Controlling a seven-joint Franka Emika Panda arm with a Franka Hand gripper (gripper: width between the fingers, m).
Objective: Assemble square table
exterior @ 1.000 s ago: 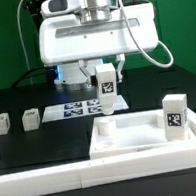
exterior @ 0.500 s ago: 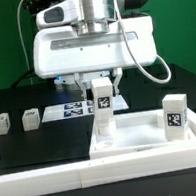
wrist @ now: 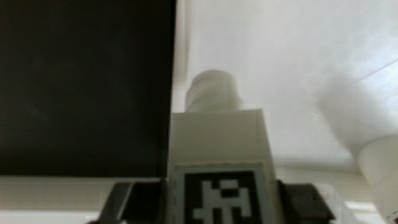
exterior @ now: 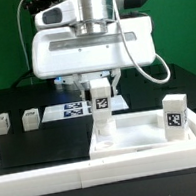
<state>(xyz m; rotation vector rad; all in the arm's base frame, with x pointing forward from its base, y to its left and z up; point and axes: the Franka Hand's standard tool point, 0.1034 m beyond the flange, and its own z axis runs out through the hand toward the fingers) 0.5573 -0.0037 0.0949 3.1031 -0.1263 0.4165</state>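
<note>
the hand (exterior: 101, 87), mostly hidden under its white housing, has its fingers partly closed on an upright leg post (exterior: 103, 103) over a corner of the square table slab (exterior: 152, 139) on the bench (exterior: 42, 144); whether post touches slab is unclear. only the wrist view shows the post's rounded tip (wrist: 214, 90), both views show a second post (exterior: 174, 115) standing on the slab.

slab (exterior: 141, 133) middle bare, leg post (exterior: 173, 116) nearby
</note>
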